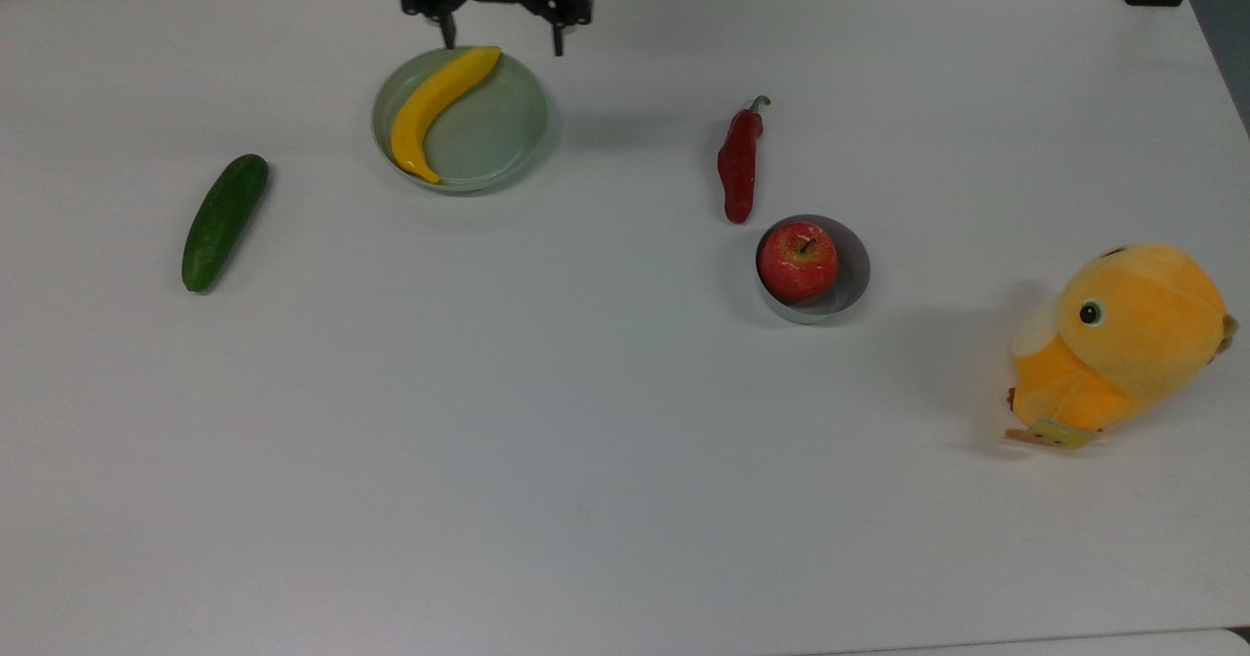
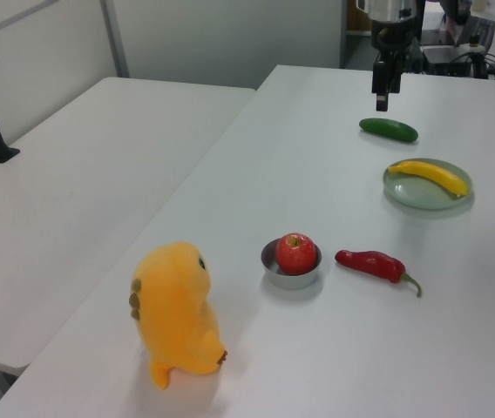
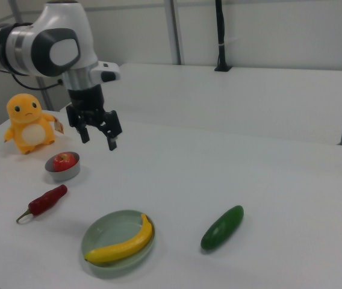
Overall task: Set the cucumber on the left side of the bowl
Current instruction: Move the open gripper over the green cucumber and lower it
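Observation:
The dark green cucumber (image 1: 225,223) (image 2: 388,130) (image 3: 222,227) lies alone on the white table, far to the top view's left of the bowl. The small grey metal bowl (image 1: 854,270) (image 2: 274,266) (image 3: 62,175) holds a red apple (image 1: 798,261). My gripper (image 1: 504,46) (image 3: 100,142) hangs open and empty above the table, pointing down over the far rim of the pale green plate (image 1: 488,134). In the left view the gripper (image 2: 381,100) stands just above and to the left of the cucumber.
A yellow banana (image 1: 435,109) (image 3: 123,245) lies on the plate (image 3: 108,232). A red chili pepper (image 1: 739,163) (image 3: 46,201) rests just beyond the bowl. An orange plush toy (image 1: 1123,339) (image 2: 176,313) sits at the top view's right. A second white table (image 2: 73,174) adjoins.

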